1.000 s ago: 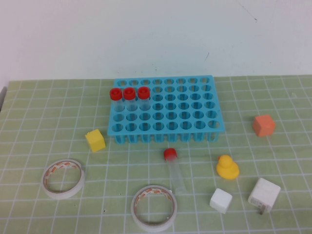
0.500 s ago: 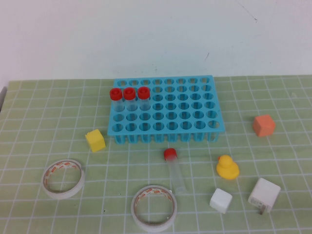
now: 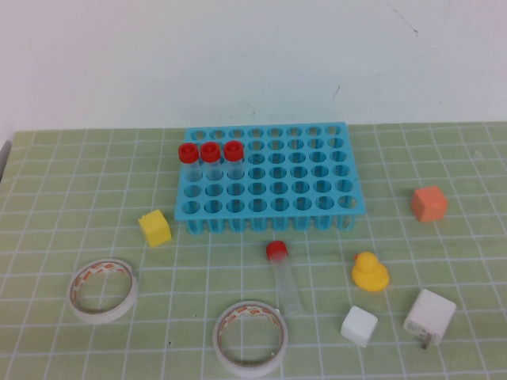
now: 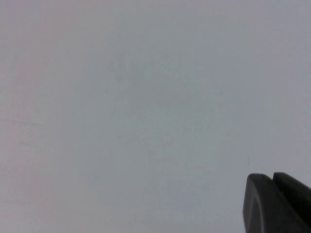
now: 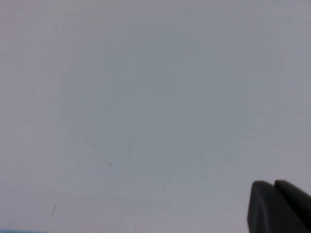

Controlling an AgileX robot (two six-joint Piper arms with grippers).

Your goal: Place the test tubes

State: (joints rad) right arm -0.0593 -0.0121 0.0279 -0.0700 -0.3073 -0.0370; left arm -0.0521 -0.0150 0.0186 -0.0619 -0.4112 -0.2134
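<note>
A blue test tube rack (image 3: 269,184) stands at the back middle of the green mat. Three red-capped tubes (image 3: 210,158) stand upright in its left holes, side by side. One more red-capped tube (image 3: 283,275) lies flat on the mat in front of the rack, cap toward the rack. Neither arm appears in the high view. My left gripper (image 4: 272,182) is shut, with nothing between its dark fingers, and faces a blank pale wall. My right gripper (image 5: 273,188) is likewise shut on nothing, facing the same pale wall.
Near the lying tube are two tape rolls (image 3: 101,290) (image 3: 250,336), a yellow cube (image 3: 155,228), a yellow duck (image 3: 369,271), a white cube (image 3: 359,324) and a white charger plug (image 3: 428,317). An orange cube (image 3: 428,203) sits at the right.
</note>
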